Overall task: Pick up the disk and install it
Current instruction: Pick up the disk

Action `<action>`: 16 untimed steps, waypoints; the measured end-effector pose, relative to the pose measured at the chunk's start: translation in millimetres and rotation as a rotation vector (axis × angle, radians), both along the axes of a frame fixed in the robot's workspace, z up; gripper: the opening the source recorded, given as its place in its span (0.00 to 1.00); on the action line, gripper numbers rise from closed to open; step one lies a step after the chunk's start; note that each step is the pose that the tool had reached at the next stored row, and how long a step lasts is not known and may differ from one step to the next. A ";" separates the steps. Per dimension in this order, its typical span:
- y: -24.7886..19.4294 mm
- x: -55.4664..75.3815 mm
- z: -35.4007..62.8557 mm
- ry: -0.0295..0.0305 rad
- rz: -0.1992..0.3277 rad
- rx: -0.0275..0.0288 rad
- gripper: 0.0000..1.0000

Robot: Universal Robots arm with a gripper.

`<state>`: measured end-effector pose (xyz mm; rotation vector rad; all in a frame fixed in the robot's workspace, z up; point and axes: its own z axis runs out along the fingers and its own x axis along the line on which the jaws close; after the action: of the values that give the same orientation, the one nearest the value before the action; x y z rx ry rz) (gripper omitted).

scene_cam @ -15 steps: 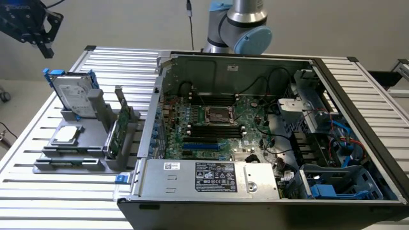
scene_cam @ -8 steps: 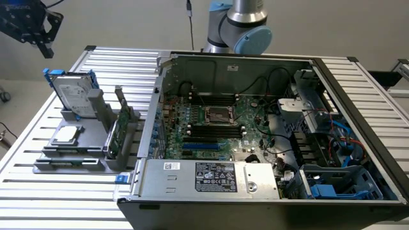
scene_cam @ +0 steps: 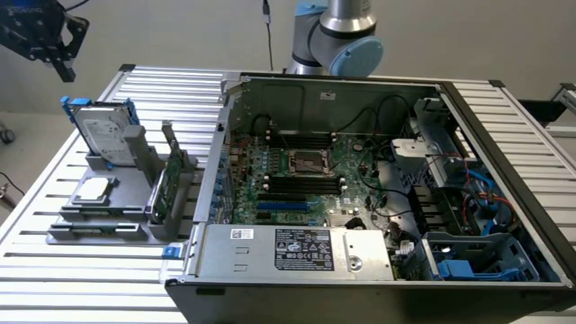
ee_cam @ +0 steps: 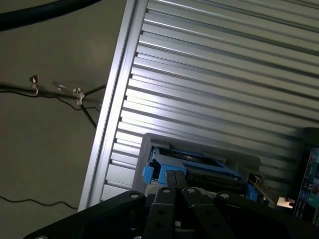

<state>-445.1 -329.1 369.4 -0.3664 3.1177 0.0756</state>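
**End effector shut and empty above the disk**

In the wrist view my own dark housing hid the lower part of the disk (ee_cam: 194,167). I saw only its blue carrier edge and a strip of metal, and could not tell from there how deep it sat in its slot. My end effector (ee_cam: 175,180) was pinched shut on nothing, hanging above the disk and apart from it.

In the exterior view the disk (scene_cam: 102,131) stood tilted in the grey holder (scene_cam: 121,202) on the ribbed table (scene_cam: 54,270). The same holder carried a small silver chip (scene_cam: 96,191) and a green card (scene_cam: 167,177). The open computer case (scene_cam: 360,101) lay at the exterior view's right, with a blue plastic part (scene_cam: 477,263), hard to make out, in its near corner.
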 end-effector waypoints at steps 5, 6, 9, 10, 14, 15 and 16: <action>0.0 0.0 0.0 0.0000 0.012 0.0000 0.11; 0.0 0.0 0.0 0.0000 0.015 0.0000 0.11; 0.0 0.0 0.0 -0.0001 0.022 0.0001 0.11; 0.0 0.0 0.0 0.0000 0.025 0.0000 0.11; 0.0 0.0 0.0 0.0000 0.034 0.0000 0.11; 0.0 0.0 0.0 0.0000 0.037 0.0000 0.11; 0.0 0.0 0.0 0.0000 0.039 0.0000 0.11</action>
<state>-445.1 -329.1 369.4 -0.4280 3.1109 0.0757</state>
